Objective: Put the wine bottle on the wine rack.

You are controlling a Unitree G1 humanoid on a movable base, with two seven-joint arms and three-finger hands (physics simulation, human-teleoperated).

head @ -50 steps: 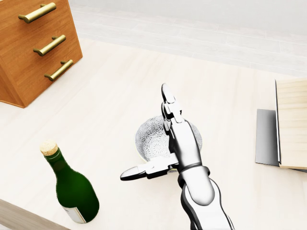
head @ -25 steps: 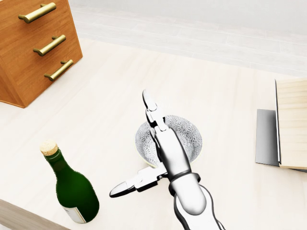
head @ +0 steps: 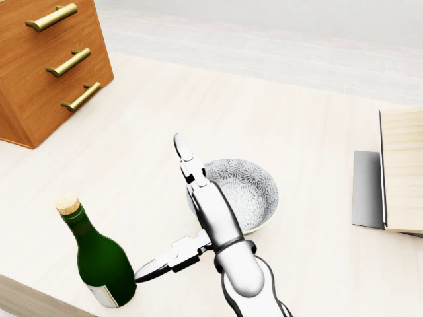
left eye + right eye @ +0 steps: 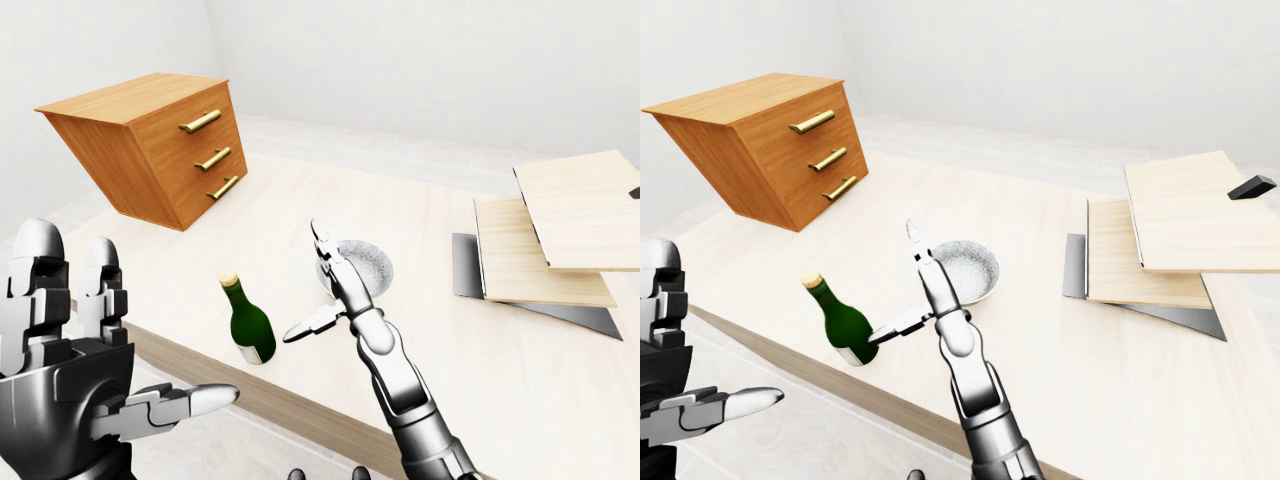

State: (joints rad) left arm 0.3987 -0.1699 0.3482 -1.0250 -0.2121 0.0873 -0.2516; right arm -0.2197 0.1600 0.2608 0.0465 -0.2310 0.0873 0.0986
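Note:
A green wine bottle (image 3: 99, 254) with a cork stands upright near the table's lower left edge in the head view. My right hand (image 3: 162, 210) is open just to its right, fingers stretched up the picture and thumb tip almost at the bottle's body, not closed round it. My left hand (image 4: 130, 340) is raised and open at the lower left of the left-eye view, off the table and holding nothing. At the right, light wooden boards (image 4: 545, 240) are stacked on a dark grey base; I cannot tell whether this is the wine rack.
A grey patterned bowl (image 3: 248, 191) sits right behind my right hand. A tilted wooden drawer chest (image 4: 150, 150) with three brass handles stands at the upper left. The table's edge (image 4: 200, 370) runs diagonally just below the bottle.
My right hand has slid left across the bowl toward the bottle, uncovering most of the bowl. The bottle and the camera have stayed put.

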